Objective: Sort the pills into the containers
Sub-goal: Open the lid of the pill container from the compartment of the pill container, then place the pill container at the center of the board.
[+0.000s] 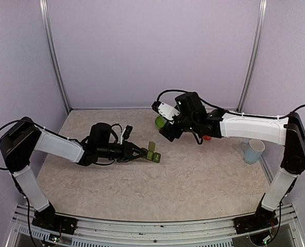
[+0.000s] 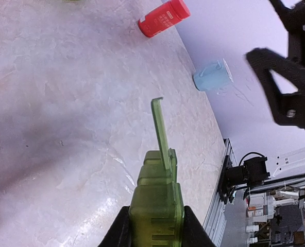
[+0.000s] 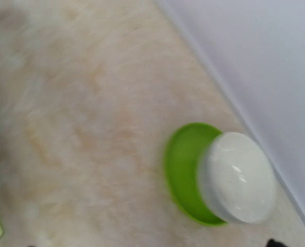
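Observation:
The containers are a green strip of joined lidded compartments, and my left gripper is shut on its near end. In the left wrist view the strip points away from me between the dark fingers, with one lid standing open. My right gripper hangs open above a light green plate. The right wrist view shows that plate with a white rounded object covering its right side. No pills show in any view.
A red cylindrical bottle lies on the table behind the right arm, half hidden in the top view. A pale blue mug stands near the right wall. Walls close the table at back and sides.

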Robot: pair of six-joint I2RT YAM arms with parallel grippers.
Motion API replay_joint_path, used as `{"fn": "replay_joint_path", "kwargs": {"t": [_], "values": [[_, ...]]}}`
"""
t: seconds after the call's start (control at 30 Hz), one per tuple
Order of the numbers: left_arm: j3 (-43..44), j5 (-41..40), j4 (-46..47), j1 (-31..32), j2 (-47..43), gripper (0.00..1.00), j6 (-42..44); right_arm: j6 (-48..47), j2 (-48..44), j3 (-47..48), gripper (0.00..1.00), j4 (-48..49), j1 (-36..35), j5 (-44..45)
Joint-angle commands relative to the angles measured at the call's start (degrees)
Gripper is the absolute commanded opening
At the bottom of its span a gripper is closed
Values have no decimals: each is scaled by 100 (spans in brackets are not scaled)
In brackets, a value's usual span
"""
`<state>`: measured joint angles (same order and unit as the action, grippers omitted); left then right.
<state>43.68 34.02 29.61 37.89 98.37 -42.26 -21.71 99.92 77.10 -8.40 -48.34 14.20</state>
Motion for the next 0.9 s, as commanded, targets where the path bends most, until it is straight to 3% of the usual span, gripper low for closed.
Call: {"fn": "replay_joint_path", "kwargs": {"t": [0.0,0.5,0.87], "values": [[370,-230,246,-27,338,20,-331,496,-477,-17,96,-231,162,287],[1457,-662,451,61,1782,20,-1157,1572,-1122,-1088,100,-338,308,796],[2385,-816,-91,59,2633,23,-933,1710,-1382,-1398,100,-366,316,899]]}}
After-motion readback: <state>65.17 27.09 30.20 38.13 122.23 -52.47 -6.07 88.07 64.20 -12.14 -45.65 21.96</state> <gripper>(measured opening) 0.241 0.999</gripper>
